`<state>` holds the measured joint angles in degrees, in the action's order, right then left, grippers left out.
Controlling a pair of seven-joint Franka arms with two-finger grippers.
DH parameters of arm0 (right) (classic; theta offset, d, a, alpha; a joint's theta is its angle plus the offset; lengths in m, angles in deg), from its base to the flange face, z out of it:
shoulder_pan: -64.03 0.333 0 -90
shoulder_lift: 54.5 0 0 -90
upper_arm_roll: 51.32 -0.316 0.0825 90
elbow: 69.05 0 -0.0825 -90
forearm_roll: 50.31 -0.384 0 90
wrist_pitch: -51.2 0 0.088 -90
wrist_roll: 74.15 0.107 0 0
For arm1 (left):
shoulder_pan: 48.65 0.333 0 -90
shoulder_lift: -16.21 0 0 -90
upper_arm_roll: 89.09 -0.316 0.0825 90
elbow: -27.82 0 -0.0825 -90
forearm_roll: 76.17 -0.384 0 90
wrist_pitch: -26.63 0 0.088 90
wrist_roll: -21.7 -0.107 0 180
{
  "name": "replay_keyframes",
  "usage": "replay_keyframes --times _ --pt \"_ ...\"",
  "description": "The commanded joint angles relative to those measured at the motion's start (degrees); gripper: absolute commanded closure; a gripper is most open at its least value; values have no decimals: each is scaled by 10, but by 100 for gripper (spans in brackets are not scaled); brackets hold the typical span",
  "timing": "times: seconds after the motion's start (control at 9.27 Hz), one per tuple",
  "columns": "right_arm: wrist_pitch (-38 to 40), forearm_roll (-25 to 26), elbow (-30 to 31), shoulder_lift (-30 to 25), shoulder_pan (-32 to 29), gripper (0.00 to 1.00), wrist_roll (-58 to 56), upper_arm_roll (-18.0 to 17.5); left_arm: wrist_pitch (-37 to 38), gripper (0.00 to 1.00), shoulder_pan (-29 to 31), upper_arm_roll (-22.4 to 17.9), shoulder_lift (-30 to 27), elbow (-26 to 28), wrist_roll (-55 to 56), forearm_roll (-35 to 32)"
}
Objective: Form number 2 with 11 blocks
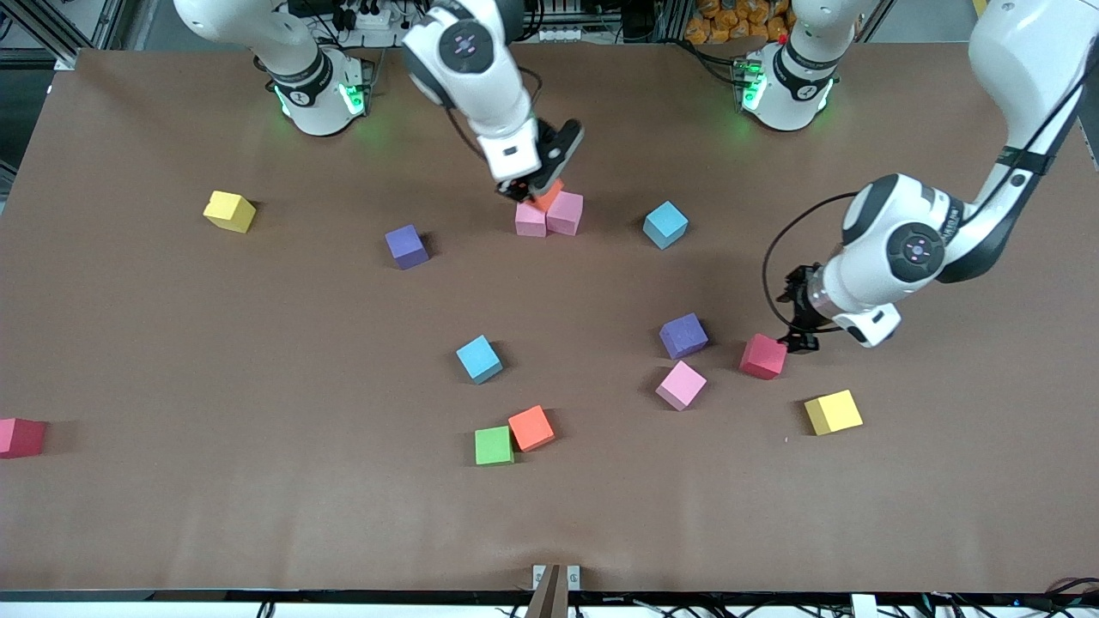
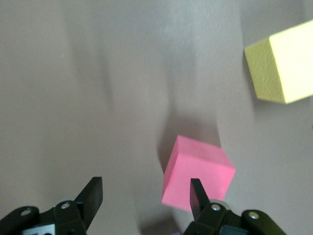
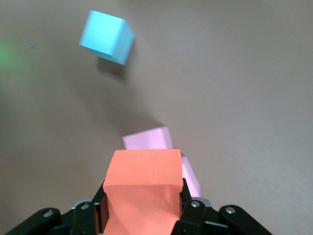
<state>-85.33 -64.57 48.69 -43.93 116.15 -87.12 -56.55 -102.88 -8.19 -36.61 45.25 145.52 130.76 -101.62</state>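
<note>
We are gripping an orange block (image 3: 142, 188) in the right gripper (image 1: 534, 190), its fingers clamped on the block's sides, holding it just over the two pink blocks (image 1: 549, 215) that are sitting side by side near the robots' bases; we judge it is going beside them, since they look like the start of the number 2; the left gripper (image 1: 798, 336) is hanging low beside the red block (image 1: 762, 356), fingers apart and gripping nothing, probably lining up a grasp; the remaining blocks are lying scattered across the tabletop (image 1: 258, 515), some close together.
</note>
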Motion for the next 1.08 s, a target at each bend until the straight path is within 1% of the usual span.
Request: replay_keyframes --times 0.0,0.11,0.22,0.32,0.54,0.65,0.86,0.97 --pt "-64 -2 -36 65 0 100 2 -53 9 20 -9 -7 50 -33 -24 -60" --pt "-79 -2 -40 89 4 100 -2 -57 9 20 -10 -7 66 -49 -29 -81" --pt "-80 1 -56 110 8 100 -11 -66 9 20 -22 -8 80 -66 -39 -88" --pt "-81 2 -63 121 8 100 -43 -68 9 20 -46 -31 91 -89 -57 -89" --pt "-73 2 -67 124 8 100 -116 -68 9 20 -130 -96 109 -134 -54 -86" --pt "-60 10 -73 125 8 100 -142 -68 8 20 -155 -120 109 -147 -54 -80" --pt "-29 50 -82 135 9 100 -161 -68 8 20 -161 -125 119 -158 -56 -80" --pt "-10 52 -83 136 9 100 -160 -68 8 20 -161 -125 122 -157 -60 -80"
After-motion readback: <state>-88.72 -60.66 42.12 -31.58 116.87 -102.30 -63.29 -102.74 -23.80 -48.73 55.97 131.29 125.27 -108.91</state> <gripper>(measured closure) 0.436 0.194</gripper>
